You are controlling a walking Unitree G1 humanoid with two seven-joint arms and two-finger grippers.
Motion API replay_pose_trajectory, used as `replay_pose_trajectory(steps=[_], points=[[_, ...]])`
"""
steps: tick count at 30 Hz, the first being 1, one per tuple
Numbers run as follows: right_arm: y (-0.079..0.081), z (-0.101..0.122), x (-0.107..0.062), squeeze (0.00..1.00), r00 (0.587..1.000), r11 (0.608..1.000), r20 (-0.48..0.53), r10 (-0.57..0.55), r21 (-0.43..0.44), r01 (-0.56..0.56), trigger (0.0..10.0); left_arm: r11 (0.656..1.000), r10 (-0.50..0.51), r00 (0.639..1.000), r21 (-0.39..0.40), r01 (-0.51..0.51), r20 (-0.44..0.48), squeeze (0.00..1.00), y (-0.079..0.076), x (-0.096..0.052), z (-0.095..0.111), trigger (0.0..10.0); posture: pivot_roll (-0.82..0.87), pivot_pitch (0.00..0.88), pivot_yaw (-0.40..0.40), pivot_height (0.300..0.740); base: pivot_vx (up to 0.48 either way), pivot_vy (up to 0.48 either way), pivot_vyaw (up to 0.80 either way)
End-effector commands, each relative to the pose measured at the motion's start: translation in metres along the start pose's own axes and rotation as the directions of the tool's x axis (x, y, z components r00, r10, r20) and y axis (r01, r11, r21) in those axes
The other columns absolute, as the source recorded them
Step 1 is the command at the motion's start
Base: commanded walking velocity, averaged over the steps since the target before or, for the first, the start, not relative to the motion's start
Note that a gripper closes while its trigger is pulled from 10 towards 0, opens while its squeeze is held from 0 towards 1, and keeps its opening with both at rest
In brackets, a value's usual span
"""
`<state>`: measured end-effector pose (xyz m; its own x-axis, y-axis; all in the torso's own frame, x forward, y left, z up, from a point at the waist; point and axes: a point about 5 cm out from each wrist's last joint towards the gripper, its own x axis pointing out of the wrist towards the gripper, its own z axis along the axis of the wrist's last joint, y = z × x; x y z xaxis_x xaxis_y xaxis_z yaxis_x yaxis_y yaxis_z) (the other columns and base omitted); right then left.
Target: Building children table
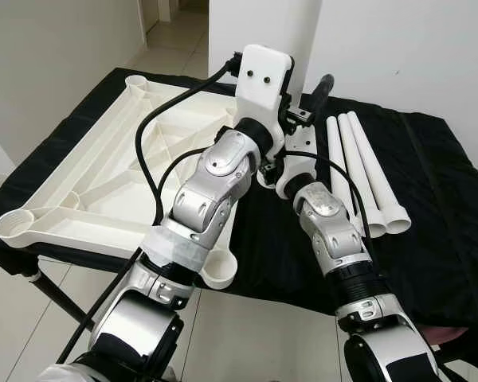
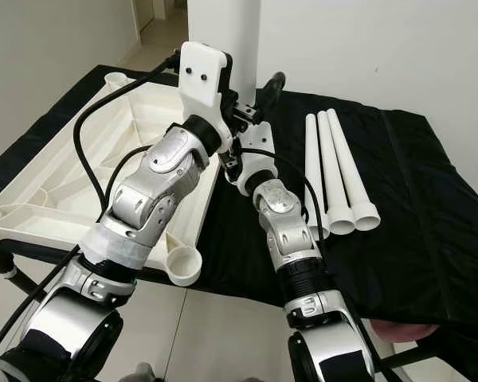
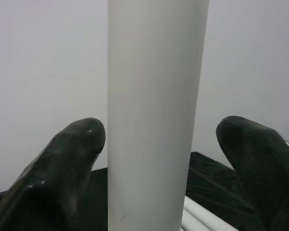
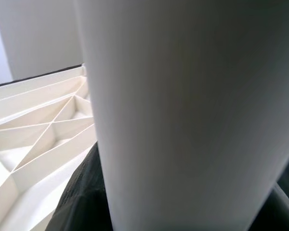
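Counting four legs: three (image 1: 365, 171) lie side by side on the black cloth (image 1: 438, 231), sockets toward the robot, and one leg (image 1: 306, 40) is upright to the right of the tabletop. Left gripper (image 3: 156, 159) straddles it, fingers (image 3: 62, 168) apart; right gripper's (image 1: 299, 119) grip I can't tell.

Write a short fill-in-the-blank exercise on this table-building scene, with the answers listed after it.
1. The white tabletop lies upside down on a ____ cloth.
2. Beside it lie ____ loose white legs.
3. One leg is ____ to the right of the tabletop.
4. The left gripper has a finger on each side of that ____.

Answers: black; three; upright; leg
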<state>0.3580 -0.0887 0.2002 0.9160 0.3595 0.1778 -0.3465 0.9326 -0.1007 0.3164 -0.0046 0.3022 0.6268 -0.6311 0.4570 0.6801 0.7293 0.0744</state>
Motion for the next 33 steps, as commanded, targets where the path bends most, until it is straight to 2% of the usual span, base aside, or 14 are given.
replay_pose_trajectory(steps=[1, 2, 3, 11, 15, 18, 23, 24, 26, 28, 29, 30, 32, 33], points=[[-0.010, -0.003, -0.001, 0.00, 0.998, 0.997, -0.020, -0.062, 0.042, 0.063, 10.0, 0.994, -0.103, 0.995, -0.029, 0.103, 0.007, 0.91, -0.008, -0.002, 0.001, 10.0, 0.00, 0.000, -0.034, 0.740, 0.000, 0.000, 0.00], [-0.013, -0.005, -0.002, 0.00, 0.996, 0.995, -0.027, -0.086, 0.049, 0.087, 10.0, 0.994, -0.098, 0.995, -0.038, 0.099, 0.013, 0.83, -0.007, -0.003, 0.001, 10.0, 0.00, 0.000, -0.033, 0.740, 0.000, 0.000, 0.00], [-0.016, -0.007, -0.002, 0.00, 0.994, 0.992, -0.034, -0.107, 0.064, 0.109, 10.0, 0.995, -0.087, 0.996, -0.048, 0.088, 0.019, 0.00, -0.005, -0.004, 0.002, 10.0, 0.00, 0.000, -0.033, 0.740, 0.000, 0.000, 0.00], [-0.026, -0.009, -0.005, 0.00, 0.984, 0.979, -0.043, -0.174, 0.099, 0.178, 10.0, 0.998, 0.000, 0.999, -0.057, 0.003, 0.044, 0.00, 0.011, -0.013, 0.004, 10.0, 0.00, 0.000, -0.033, 0.740, 0.000, 0.000, 0.00], [-0.028, -0.011, -0.006, 0.00, 0.981, 0.977, -0.050, -0.187, 0.094, 0.191, 10.0, 1.000, 0.028, 0.997, 0.009, -0.029, 0.078, 0.00, 0.020, -0.023, 0.003, 10.0, 0.00, 0.000, -0.034, 0.740, 0.000, 0.000, 0.00], [-0.033, -0.014, -0.010, 0.00, 0.978, 0.974, -0.055, -0.202, 0.093, 0.206, 10.0, 0.999, 0.023, 0.999, 0.028, -0.024, 0.048, 0.00, 0.025, -0.035, -0.004, 10.0, 0.00, 0.000, -0.037, 0.740, 0.000, 0.000, 0.00], [-0.037, -0.017, -0.015, 0.00, 0.975, 0.973, -0.062, -0.214, 0.079, 0.219, 10.0, 1.000, -0.017, 1.000, -0.015, 0.017, 0.024, 0.00, 0.027, -0.050, -0.009, 10.0, 0.00, 0.000, -0.039, 0.740, 0.000, 0.000, 0.00], [-0.040, -0.018, -0.017, 0.00, 0.974, 0.972, -0.065, -0.219, 0.076, 0.224, 10.0, 0.999, -0.053, 0.999, -0.012, 0.053, 0.012, 0.00, 0.026, -0.058, -0.011, 10.0, 0.01, 0.000, -0.040, 0.740, 0.000, 0.000, 0.00], [-0.041, -0.018, -0.018, 0.00, 0.973, 0.971, -0.067, -0.222, 0.074, 0.227, 10.0, 0.997, -0.077, 0.997, -0.008, 0.077, 0.004, 0.00, 0.025, -0.063, -0.013, 10.0, 0.01, 0.000, -0.040, 0.740, 0.000, 0.000, 0.00], [-0.046, -0.020, -0.022, 0.00, 0.970, 0.970, -0.072, -0.230, 0.061, 0.235, 10.0, 0.993, -0.121, 0.992, 0.007, 0.121, -0.029, 0.00, 0.024, -0.078, -0.018, 10.0, 0.00, 0.000, -0.037, 0.740, 0.000, 0.000, 0.00], [-0.046, -0.020, -0.022, 0.00, 0.970, 0.970, -0.072, -0.230, 0.061, 0.235, 10.0, 0.993, -0.121, 0.992, 0.007, 0.121, -0.029, 0.00, 0.024, -0.078, -0.018, 10.0, 0.00, 0.000, -0.037, 0.740, 0.000, 0.000, 0.00], [-0.048, -0.020, -0.023, 0.00, 0.970, 0.970, -0.073, -0.233, 0.056, 0.237, 10.0, 0.989, -0.143, 0.989, 0.026, 0.144, -0.048, 0.00, 0.024, -0.086, -0.021, 10.0, 0.00, 0.000, -0.037, 0.740, 0.000, 0.000, 0.00], [-0.048, -0.020, -0.023, 0.00, 0.970, 0.970, -0.073, -0.233, 0.056, 0.237, 10.0, 0.989, -0.143, 0.989, 0.026, 0.144, -0.048, 0.00, 0.024, -0.086, -0.021, 10.0, 0.00, 0.000, -0.037, 0.740, 0.000, 0.000, 0.00], [-0.050, -0.021, -0.025, 0.00, 0.968, 0.969, -0.074, -0.239, 0.050, 0.243, 10.0, 0.981, -0.189, 0.978, 0.029, 0.193, -0.092, 0.00, 0.023, -0.097, -0.026, 10.0, 0.00, 0.000, -0.037, 0.740, 0.000, 0.000, 0.00]])
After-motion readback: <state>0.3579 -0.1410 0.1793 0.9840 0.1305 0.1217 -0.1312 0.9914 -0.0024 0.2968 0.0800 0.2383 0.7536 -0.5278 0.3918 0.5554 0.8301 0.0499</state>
